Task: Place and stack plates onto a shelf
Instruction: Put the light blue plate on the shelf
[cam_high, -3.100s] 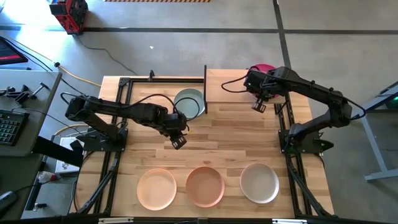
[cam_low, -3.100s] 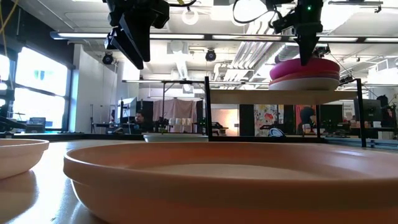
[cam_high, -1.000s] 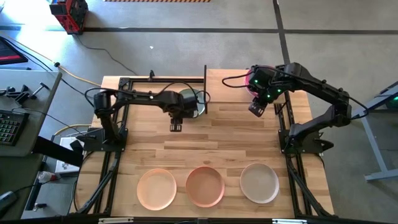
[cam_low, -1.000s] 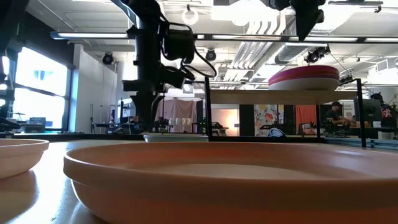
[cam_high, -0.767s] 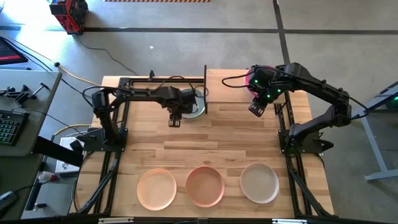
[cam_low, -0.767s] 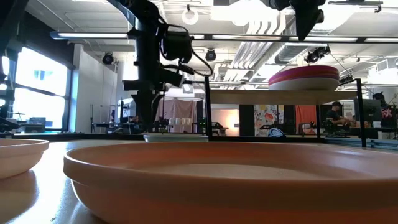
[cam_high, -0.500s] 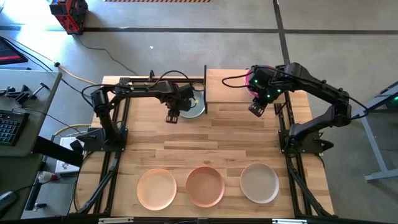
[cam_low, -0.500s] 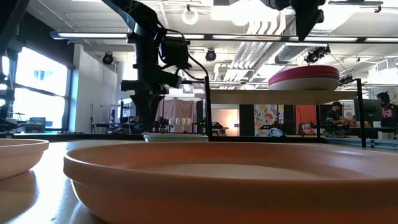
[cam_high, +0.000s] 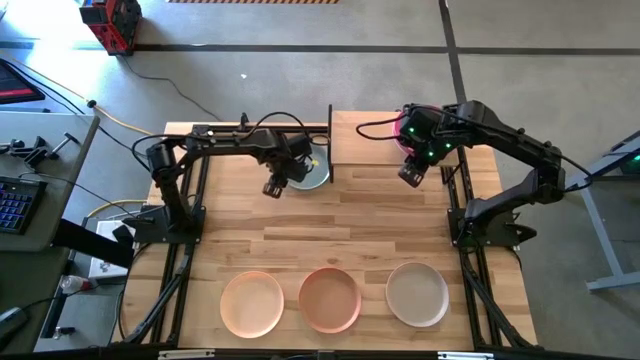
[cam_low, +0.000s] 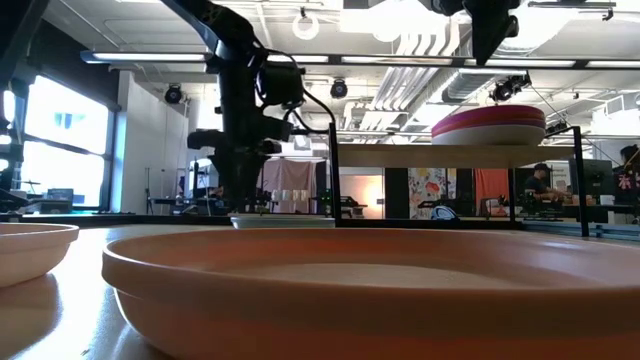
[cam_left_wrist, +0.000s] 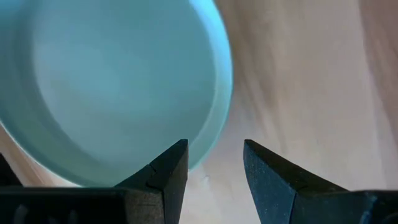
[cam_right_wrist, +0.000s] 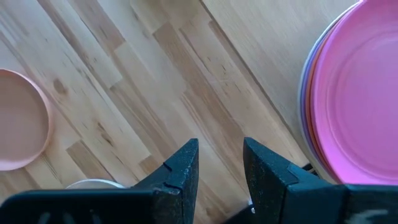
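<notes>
Pale blue-green plate (cam_left_wrist: 112, 81) upper centre: left end effector (cam_left_wrist: 214, 165), spread open, should straddle its rim squarely before pinching.

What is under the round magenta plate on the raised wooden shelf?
Under the round magenta plate a cream plate shows, resting on the raised light-wood shelf. Edges of orange-red and purple plates show between them.

The left arm hides most of the pale blue-green plate (cam_high: 312, 166). The magenta plate (cam_right_wrist: 359, 99) runs off the right wrist picture's edge, lower plates barely showing.
</notes>
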